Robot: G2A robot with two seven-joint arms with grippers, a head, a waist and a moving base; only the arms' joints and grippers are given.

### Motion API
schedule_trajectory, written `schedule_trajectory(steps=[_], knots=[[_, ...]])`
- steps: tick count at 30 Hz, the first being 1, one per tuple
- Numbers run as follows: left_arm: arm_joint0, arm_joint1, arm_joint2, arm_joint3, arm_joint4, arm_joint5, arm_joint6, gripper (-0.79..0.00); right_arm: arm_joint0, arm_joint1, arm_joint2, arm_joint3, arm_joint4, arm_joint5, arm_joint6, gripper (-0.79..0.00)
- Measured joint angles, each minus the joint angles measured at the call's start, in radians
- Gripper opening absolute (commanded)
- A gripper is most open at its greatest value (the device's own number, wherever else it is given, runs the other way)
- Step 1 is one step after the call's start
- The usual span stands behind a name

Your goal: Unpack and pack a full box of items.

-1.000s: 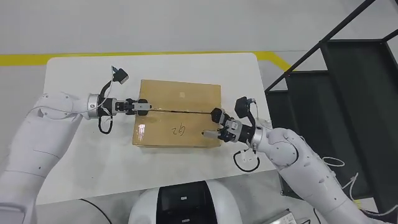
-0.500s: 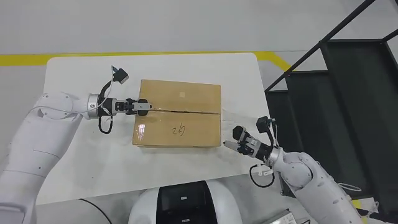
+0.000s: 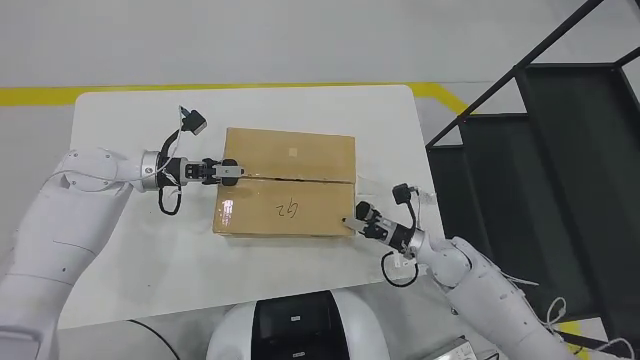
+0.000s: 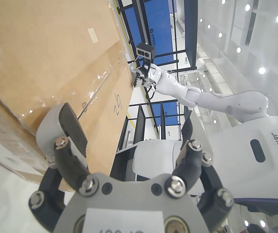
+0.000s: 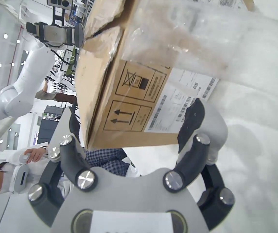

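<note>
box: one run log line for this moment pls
box: flaps closed, on table | left gripper: open, at box's left end by seam | right gripper: open, at box's near right corner

Large industrial hall or robotics lab: high ceiling spotlights (image 4: 262, 70), black steel shelving (image 3: 570, 100), yellow floor line (image 3: 30, 95).

Matt cardboard box (image 3: 288, 195), glossy tape (image 5: 190, 32)

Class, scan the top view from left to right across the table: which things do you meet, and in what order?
In order: left gripper → taped brown cardboard box → right gripper → black metal shelving rack.
</note>
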Motion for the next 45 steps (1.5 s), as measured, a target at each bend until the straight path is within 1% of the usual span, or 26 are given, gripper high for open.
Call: schedule_trajectory(steps=[4,7,9,14,25,36,40,45], knots=[[0.000,0.000,0.000,0.000,0.000,0.000,0.000,0.000,0.051,-0.022,-0.031,0.081,0.051,-0.071,-0.053,0.000],[0.000,0.000,0.000,0.000,0.000,0.000,0.000,0.000,0.074,-0.034,-0.037,0.127,0.071,-0.154,-0.107,0.000],[0.000,0.000,0.000,0.000,0.000,0.000,0.000,0.000,0.082,-0.040,-0.037,0.150,0.068,-0.203,-0.139,0.000],[0.000,0.000,0.000,0.000,0.000,0.000,0.000,0.000,0.077,-0.048,-0.023,0.161,0.029,-0.262,-0.196,0.000],[0.000,0.000,0.000,0.000,0.000,0.000,0.000,0.000,0.002,-0.047,0.057,0.047,-0.138,-0.263,-0.320,0.000],[0.000,0.000,0.000,0.000,0.000,0.000,0.000,0.000,-0.014,-0.063,0.087,-0.030,-0.288,-0.256,-0.419,0.000],[0.000,0.000,0.000,0.000,0.000,0.000,0.000,0.000,-0.021,-0.066,0.095,-0.065,-0.342,-0.251,-0.432,0.000],[0.000,0.000,0.000,0.000,0.000,0.000,0.000,0.000,-0.005,-0.073,0.076,-0.090,-0.372,-0.218,-0.389,0.000]])
